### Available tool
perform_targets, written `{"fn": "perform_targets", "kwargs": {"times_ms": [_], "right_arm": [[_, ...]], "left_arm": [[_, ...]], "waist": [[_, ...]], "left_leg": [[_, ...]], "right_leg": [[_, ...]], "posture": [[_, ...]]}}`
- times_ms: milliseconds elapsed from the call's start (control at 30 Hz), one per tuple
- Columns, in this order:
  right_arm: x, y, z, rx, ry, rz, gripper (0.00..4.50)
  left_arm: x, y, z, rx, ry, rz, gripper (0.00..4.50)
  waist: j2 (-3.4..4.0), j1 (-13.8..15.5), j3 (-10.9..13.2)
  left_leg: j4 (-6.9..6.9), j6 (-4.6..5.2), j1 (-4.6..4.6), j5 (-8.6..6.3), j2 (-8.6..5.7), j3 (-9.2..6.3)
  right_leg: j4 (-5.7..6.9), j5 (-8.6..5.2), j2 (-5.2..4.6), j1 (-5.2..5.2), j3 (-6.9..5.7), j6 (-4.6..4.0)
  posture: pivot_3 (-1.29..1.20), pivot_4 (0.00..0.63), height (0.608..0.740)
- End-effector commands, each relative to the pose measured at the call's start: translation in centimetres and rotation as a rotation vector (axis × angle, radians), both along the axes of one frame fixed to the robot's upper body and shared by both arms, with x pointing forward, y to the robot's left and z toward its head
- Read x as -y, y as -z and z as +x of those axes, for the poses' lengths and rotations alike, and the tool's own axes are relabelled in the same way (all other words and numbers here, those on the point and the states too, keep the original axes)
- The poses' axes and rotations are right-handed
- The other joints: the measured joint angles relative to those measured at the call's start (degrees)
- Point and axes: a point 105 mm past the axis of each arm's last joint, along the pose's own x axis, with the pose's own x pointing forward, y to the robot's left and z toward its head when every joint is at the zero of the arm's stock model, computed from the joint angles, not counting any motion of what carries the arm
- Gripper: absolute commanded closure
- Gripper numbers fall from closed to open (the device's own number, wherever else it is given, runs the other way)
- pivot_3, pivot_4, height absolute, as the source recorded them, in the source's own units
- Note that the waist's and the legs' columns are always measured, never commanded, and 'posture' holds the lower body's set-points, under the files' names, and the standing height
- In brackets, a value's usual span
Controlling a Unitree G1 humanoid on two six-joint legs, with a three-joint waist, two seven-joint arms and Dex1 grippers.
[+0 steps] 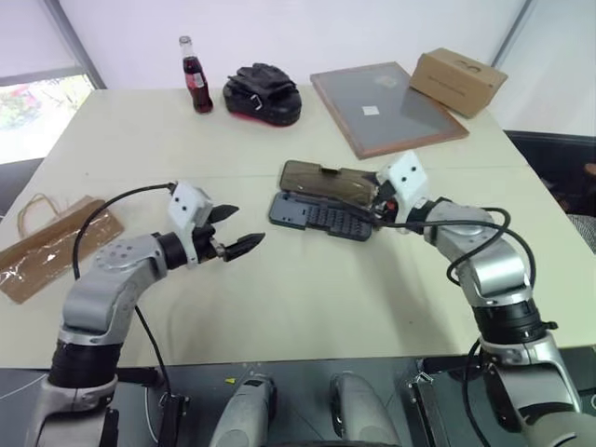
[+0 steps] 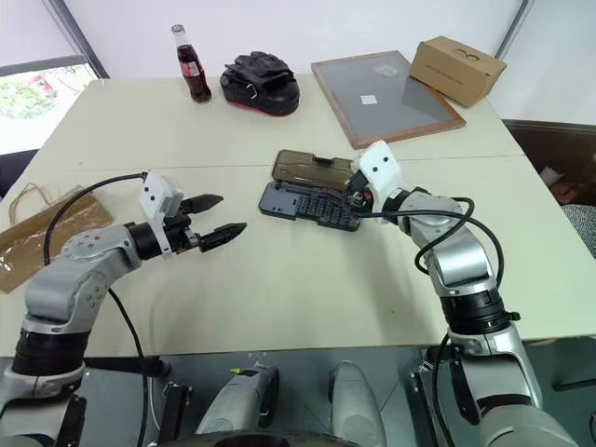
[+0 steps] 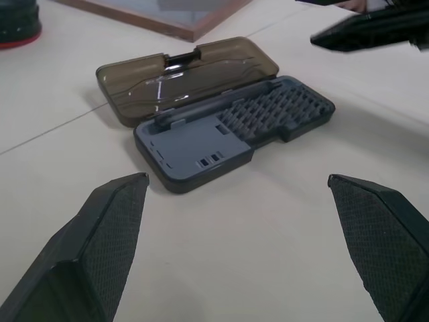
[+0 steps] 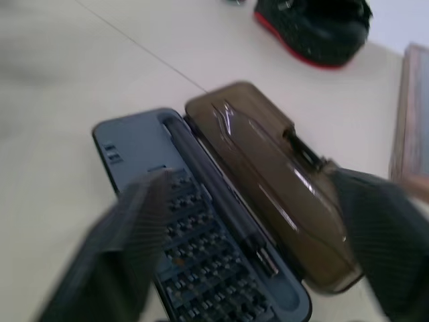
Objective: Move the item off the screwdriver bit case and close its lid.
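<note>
flat blue-grey plastic bit case (image 1: 321, 217) lying open, smoky see-through lid (image 1: 328, 181) at its 12 o'clock, crinkly kraft bag (image 1: 58, 247) way off at 9, both claws, left claw (image 1: 231, 231) and right claw (image 2: 352, 197), spread open

The case (image 1: 317, 216) lay open mid-table, its smoky brown lid (image 1: 328, 179) folded back flat behind the dark tray. The kraft bag (image 1: 54, 246) lay flat at the table's left edge, well apart from the case.

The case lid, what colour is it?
The lid is smoky translucent brown, clearest in the left wrist view.
</note>
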Motion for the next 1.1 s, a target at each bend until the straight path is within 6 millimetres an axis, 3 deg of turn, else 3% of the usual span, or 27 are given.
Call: {"fn": "perform_targets", "kwargs": {"times_ms": [33,233,433,700,1000,1100], "right_arm": [[-0.1,-1.4,1.9,0.017,0.108,0.028,0.04],[-0.2,-1.6,5.4,-0.07,0.343,0.149,0.04],[1.0,-0.4,7.9,-0.156,0.58,0.113,0.04],[2.9,0.1,8.6,-0.179,0.681,0.102,0.04],[3.3,1.8,8.5,-0.267,0.718,0.122,0.04],[3.2,2.2,8.4,-0.289,0.724,0.119,0.93]], "left_arm": [[0.4,-1.3,-0.4,0.055,0.012,-0.006,0.0],[0.6,-1.0,-0.4,0.06,0.0,-0.001,0.0],[0.6,-0.9,-0.4,0.079,-0.025,0.008,0.0],[0.5,-0.5,-0.6,0.085,-0.046,0.017,0.0],[0.7,-0.4,-0.3,0.095,-0.047,0.03,0.0],[0.6,-0.4,-0.1,0.101,-0.051,0.034,0.0]], "waist": [[0.0,-0.04,0.0],[0.0,0.1,0.0],[0.01,0.2,0.0],[0.04,-0.16,0.01],[0.05,-1.34,0.0],[0.06,-1.37,0.0]], "left_leg": [[0.0,-0.01,0.0,0.0,0.0,0.01],[-0.03,-0.06,-0.01,0.04,-0.01,0.0],[-0.11,-0.1,-0.02,0.06,-0.03,0.06],[-0.14,-0.1,-0.02,0.06,-0.05,0.11],[-0.15,-0.1,-0.02,0.06,-0.04,0.09],[-0.14,-0.1,-0.01,0.06,-0.03,0.09]], "right_leg": [[0.0,0.0,0.0,-0.01,0.0,-0.01],[0.0,0.02,0.0,-0.03,0.01,-0.03],[-0.01,0.03,0.01,-0.06,0.0,-0.05],[-0.03,0.03,0.04,-0.07,0.01,-0.06],[-0.01,0.04,0.1,-0.08,0.0,-0.08],[0.01,0.05,0.11,-0.08,0.0,-0.08]], "posture": [[0.0,0.15,0.74],[0.0,0.15,0.74],[0.0,0.15,0.74],[0.0,0.15,0.74],[0.0,0.15,0.74],[0.0,0.15,0.74]]}}
